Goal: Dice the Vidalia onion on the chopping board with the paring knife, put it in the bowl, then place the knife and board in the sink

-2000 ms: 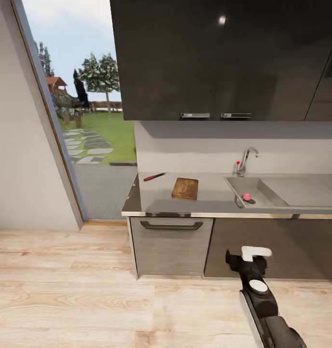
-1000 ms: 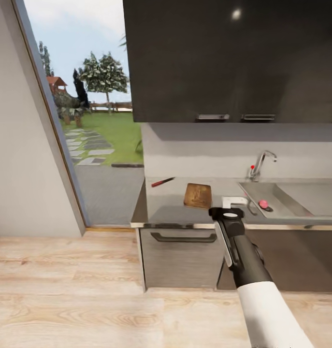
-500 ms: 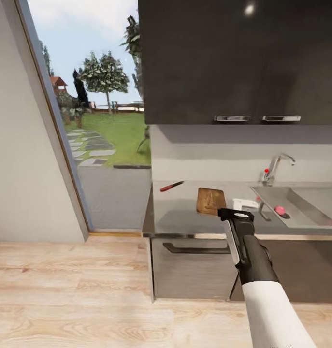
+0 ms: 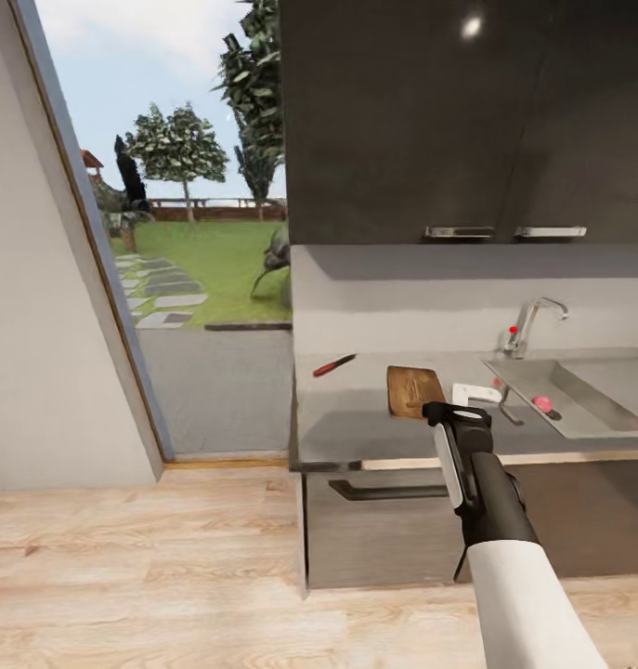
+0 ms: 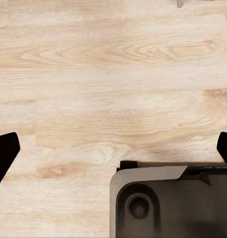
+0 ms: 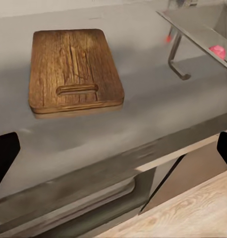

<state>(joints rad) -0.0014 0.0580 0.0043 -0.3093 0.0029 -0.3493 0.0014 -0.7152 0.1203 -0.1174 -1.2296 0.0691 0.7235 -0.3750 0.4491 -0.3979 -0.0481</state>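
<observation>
1. Your right gripper sits at centre-right of the head view, raised over the front of the countertop. In the right wrist view its fingers show only as dark tips at the two side edges, spread wide apart with nothing between them.
2. The chopping board lies flat on the countertop just left of that gripper; in the right wrist view it fills the upper left.
3. The paring knife lies further left on the counter, well apart from the board.
4. The Vidalia onion rests in the sink, right of the gripper, below the tap.
5. Your left gripper points down at the wooden floor, its fingertips spread apart and empty.
</observation>
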